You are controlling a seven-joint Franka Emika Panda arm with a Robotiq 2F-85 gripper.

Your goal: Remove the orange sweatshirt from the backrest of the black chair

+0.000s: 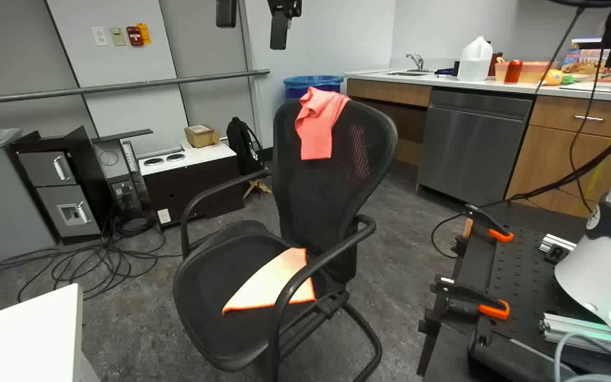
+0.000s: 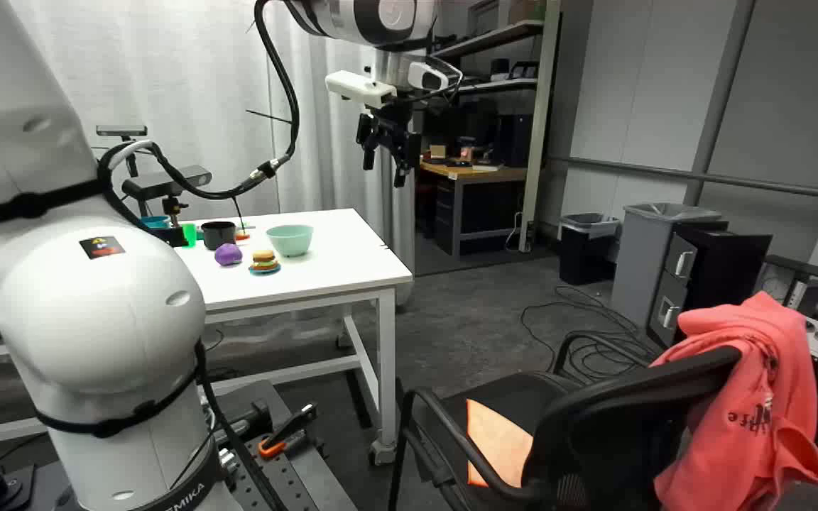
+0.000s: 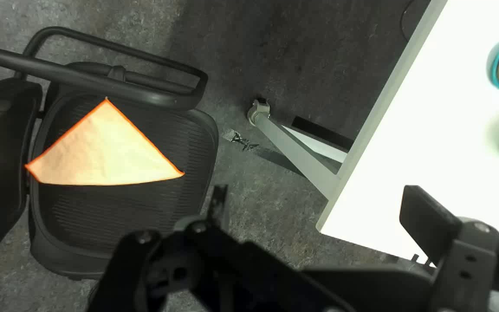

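Grey floor (image 2: pixel 444 326) — lettered sweatshirt (image 2: pixel 743 390) over chair (image 1: pixel 311 188) — robot base (image 1: pixel 600 262): “FRA”.

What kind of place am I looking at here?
Probably a robotics lab with a kitchen corner: a white robot arm stands on a perforated black plate, and there is a sink faucet too.

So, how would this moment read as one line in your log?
gripper: open, empty | sweatshirt: draped over chair backrest | pale orange cloth: on seat | removal: not done
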